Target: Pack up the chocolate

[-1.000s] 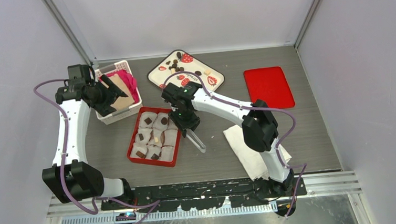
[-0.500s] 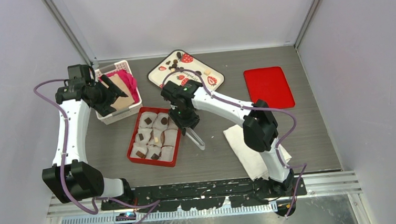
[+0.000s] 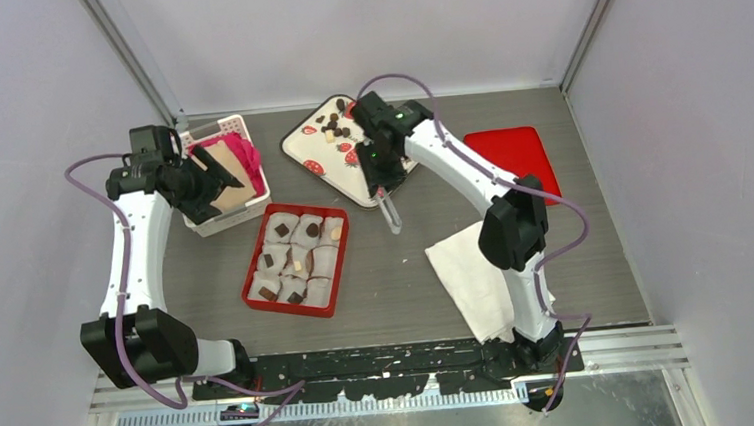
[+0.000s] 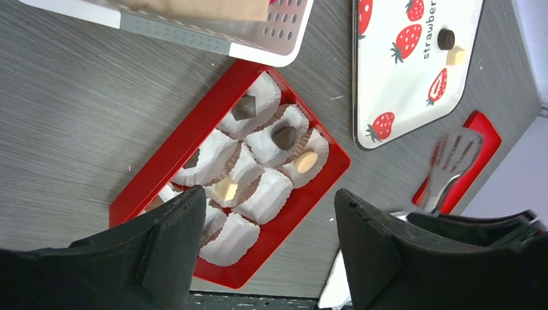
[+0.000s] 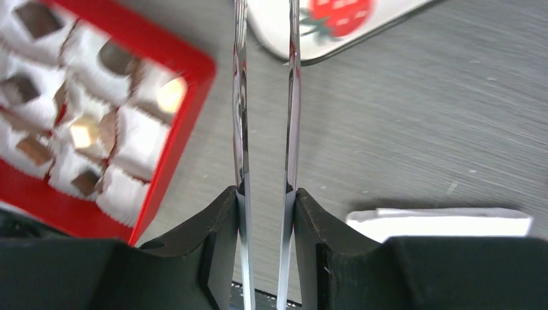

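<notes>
The top external camera is looking steeply down from above and behind the arm bases, standing well off and taking in the whole grey wood-grain table. The left wrist camera is hanging well above the table's left side, looking down between its own black fingers. The right wrist camera is sitting low and close, sighting along slim metal tongs. All three are sharing the red rectangular tray of white crinkled paper cups and, partly, the white strawberry-printed tray.

Shiny metal tongs, matt wood-grain table, crinkled paper cups.
</notes>
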